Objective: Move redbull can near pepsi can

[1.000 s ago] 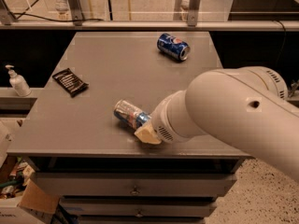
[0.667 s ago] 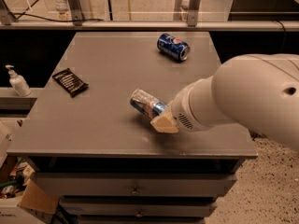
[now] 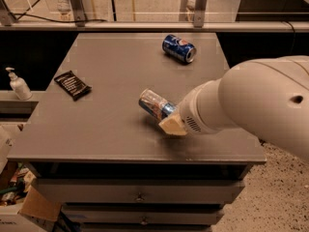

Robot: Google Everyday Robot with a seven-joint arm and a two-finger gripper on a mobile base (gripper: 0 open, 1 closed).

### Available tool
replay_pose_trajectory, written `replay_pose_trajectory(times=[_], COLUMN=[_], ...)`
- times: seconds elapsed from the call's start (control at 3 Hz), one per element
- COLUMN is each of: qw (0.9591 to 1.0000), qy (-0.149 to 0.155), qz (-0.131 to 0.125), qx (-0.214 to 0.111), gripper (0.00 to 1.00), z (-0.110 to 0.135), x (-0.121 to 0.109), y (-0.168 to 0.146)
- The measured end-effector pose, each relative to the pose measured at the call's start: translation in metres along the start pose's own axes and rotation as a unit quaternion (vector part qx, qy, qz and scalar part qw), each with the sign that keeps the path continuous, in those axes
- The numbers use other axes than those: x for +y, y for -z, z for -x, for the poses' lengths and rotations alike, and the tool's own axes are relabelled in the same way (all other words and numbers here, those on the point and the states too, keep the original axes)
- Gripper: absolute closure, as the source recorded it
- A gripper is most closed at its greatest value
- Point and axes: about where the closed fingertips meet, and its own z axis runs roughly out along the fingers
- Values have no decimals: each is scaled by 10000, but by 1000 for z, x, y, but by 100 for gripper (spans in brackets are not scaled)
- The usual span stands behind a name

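Note:
The redbull can (image 3: 155,105) is slim, silver and blue, and tilts with its shiny end pointing up-left, held just above the grey table (image 3: 106,129) near its middle. My gripper (image 3: 170,120) is shut on the redbull can at its lower right end; the big white arm hides most of the fingers. The pepsi can (image 3: 179,48) is a stout dark blue can lying on its side at the far right of the table, well beyond the gripper.
A black snack packet (image 3: 72,84) lies at the table's left. A white pump bottle (image 3: 18,84) stands on a lower shelf to the left. Drawers sit under the table's front edge. A metal rail runs along the back.
The gripper has carried the redbull can to the right and slightly away from the front edge, closer to the pepsi can. The pepsi can and packet have not moved.

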Motion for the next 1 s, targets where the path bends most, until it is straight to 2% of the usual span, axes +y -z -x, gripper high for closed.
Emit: replay_pose_trajectory(times=[0.33, 0.67, 1.0], qw=[9990, 9963, 9922], qy=[-14, -10, 146], qz=[-436, -829, -1151], qx=[58, 235, 451], gripper=[100, 100, 100], z=[0, -2, -4], x=[-36, -81, -135], y=[-7, -20, -38])
